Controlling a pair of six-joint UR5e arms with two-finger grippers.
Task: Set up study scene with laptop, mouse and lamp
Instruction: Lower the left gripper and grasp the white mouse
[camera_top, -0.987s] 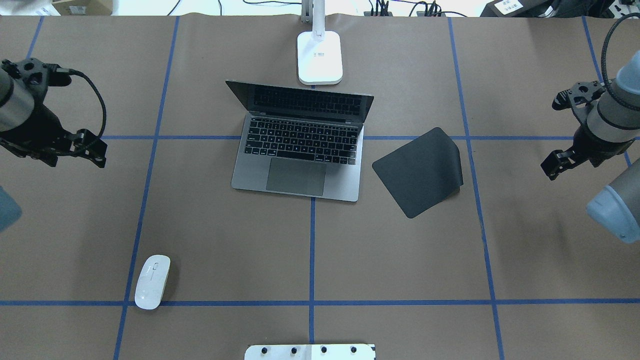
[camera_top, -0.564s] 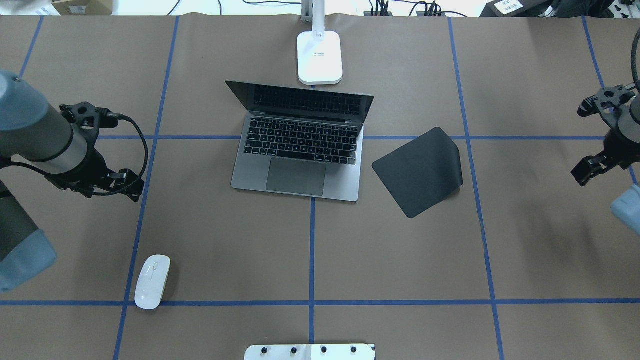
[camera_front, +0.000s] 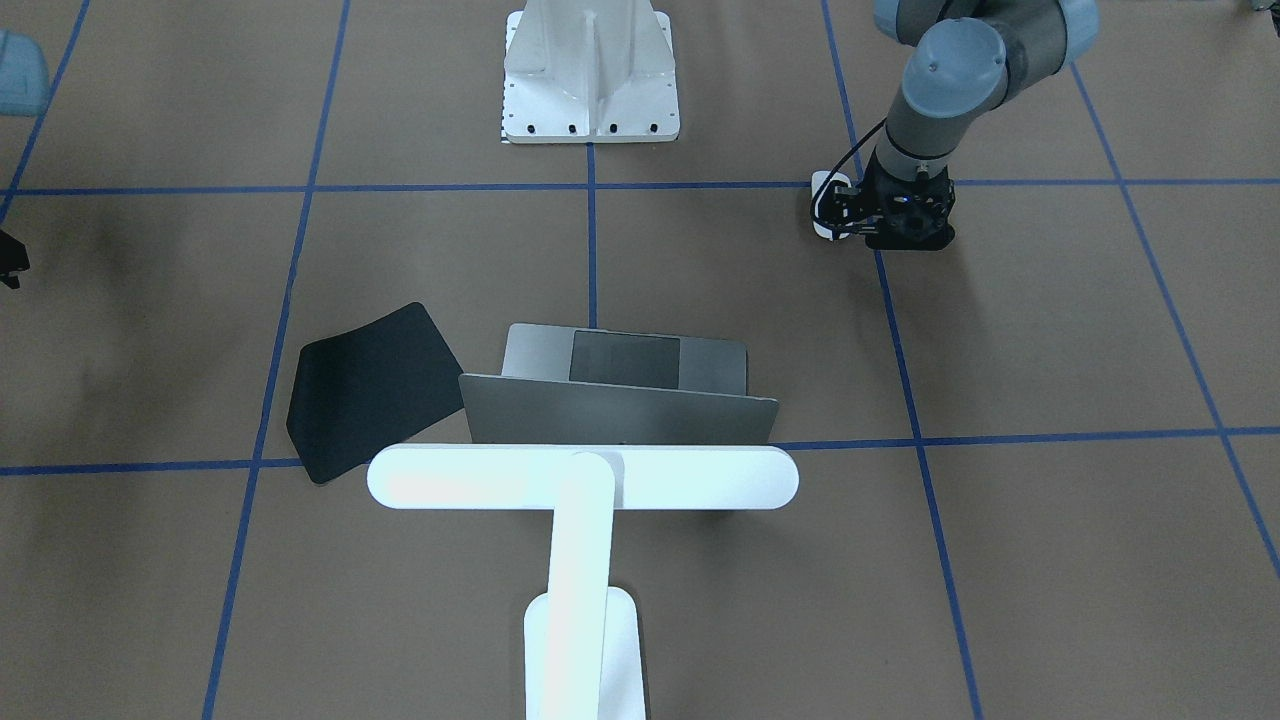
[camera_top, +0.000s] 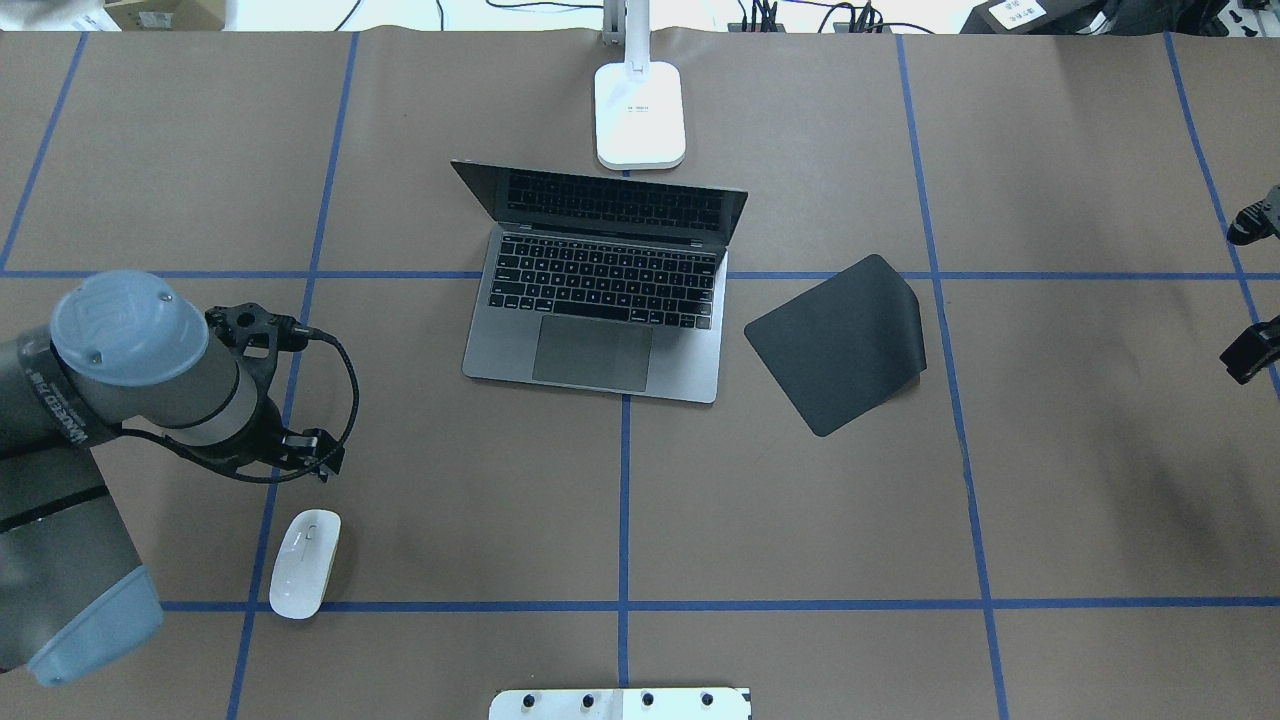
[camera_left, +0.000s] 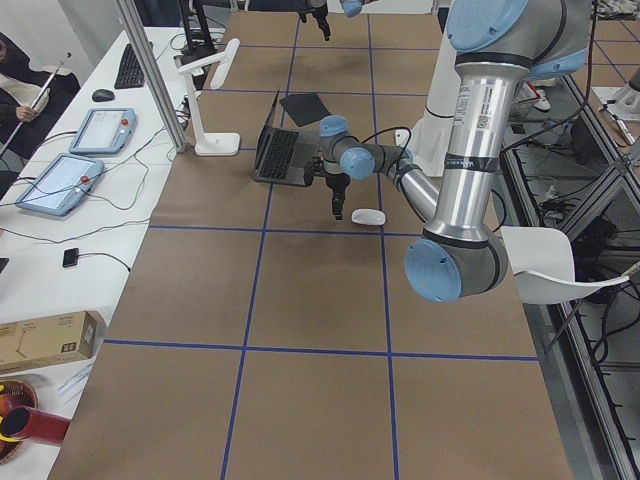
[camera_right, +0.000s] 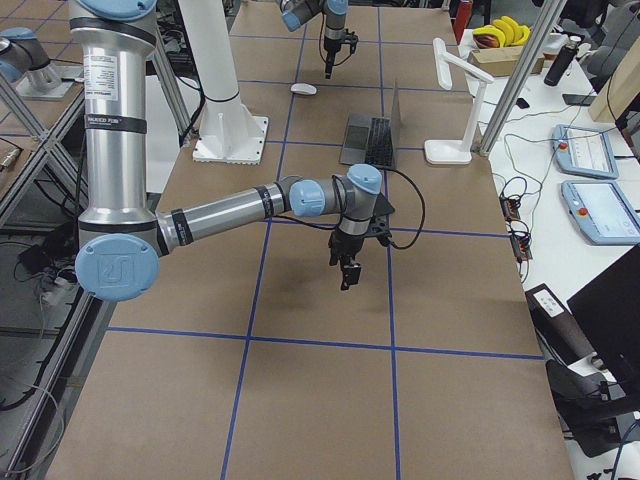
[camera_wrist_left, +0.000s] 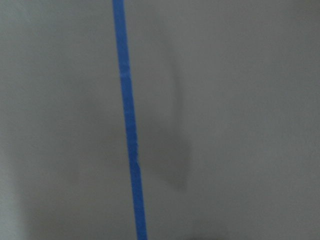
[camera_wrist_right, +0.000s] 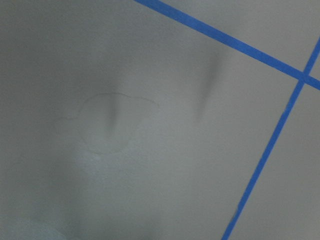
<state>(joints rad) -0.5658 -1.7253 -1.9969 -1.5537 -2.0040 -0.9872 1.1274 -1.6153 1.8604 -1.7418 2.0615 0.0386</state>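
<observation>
The grey laptop (camera_top: 600, 300) stands open mid-table, its screen towards the robot. The white lamp (camera_front: 582, 477) stands just beyond it, base (camera_top: 640, 115) at the far edge and bar over the lid. The white mouse (camera_top: 305, 563) lies near the front left on a blue line. My left gripper (camera_top: 315, 462) hangs just beyond the mouse, pointing down, open and empty; the front-facing view shows it (camera_front: 905, 232) beside the mouse (camera_front: 826, 205). My right gripper (camera_right: 346, 275) hovers over bare paper at the right edge (camera_top: 1250, 355), open and empty.
A black flexible mat (camera_top: 840, 345) with one curled corner lies right of the laptop. A white bolted mount (camera_top: 620, 704) sits at the front centre. Blue tape lines grid the brown paper. Both wrist views show only paper and tape.
My left arm has swung in from the left edge, nearer the robot, and now hangs just beyond the mouse. My right arm has drawn back to the right edge.
</observation>
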